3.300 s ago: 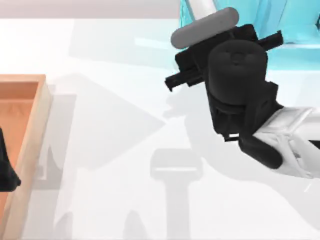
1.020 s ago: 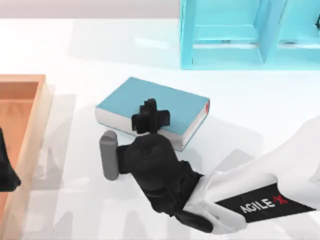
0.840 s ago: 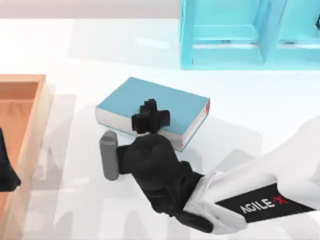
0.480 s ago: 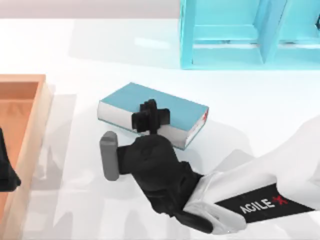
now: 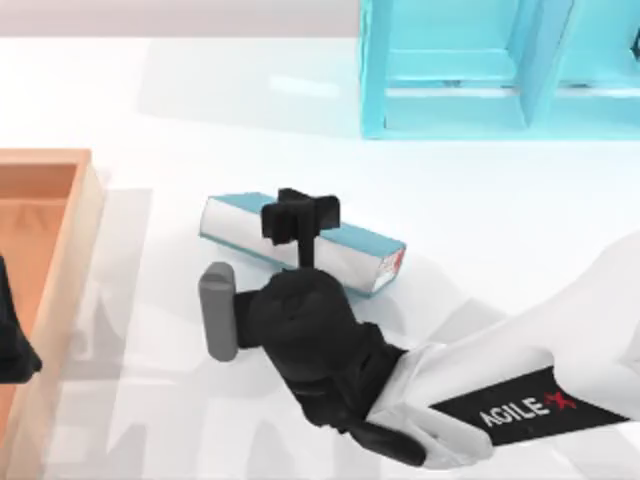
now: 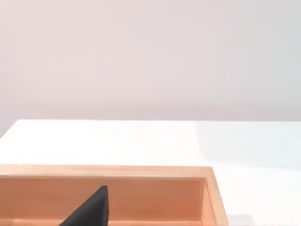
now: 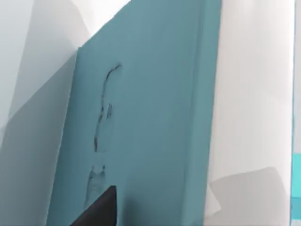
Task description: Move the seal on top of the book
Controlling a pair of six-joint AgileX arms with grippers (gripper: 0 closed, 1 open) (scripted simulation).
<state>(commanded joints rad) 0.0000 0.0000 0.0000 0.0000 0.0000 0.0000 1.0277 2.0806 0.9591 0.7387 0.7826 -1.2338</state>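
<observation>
Book [image 5: 350, 255], one — teal hardcover, tipped up on its long edge at mid-table [image 5: 200, 120], pages facing up. Judged stiff and fairly heavy, with a smooth cover likely to slip; best gripped across its thickness.

Right gripper [image 5: 300, 218], one — appears clamped on the book's raised edge.

Left gripper [image 5: 12, 345], one — parked over the tray [image 5: 70, 260]; grip cannot be told.

Cyan shelf unit [image 5: 450, 100], one.

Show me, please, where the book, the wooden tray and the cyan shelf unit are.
book [image 5: 350, 262]: top view, white page edge.
wooden tray [image 5: 70, 250]: top view, right rim.
cyan shelf unit [image 5: 372, 70]: top view, left wall.
</observation>
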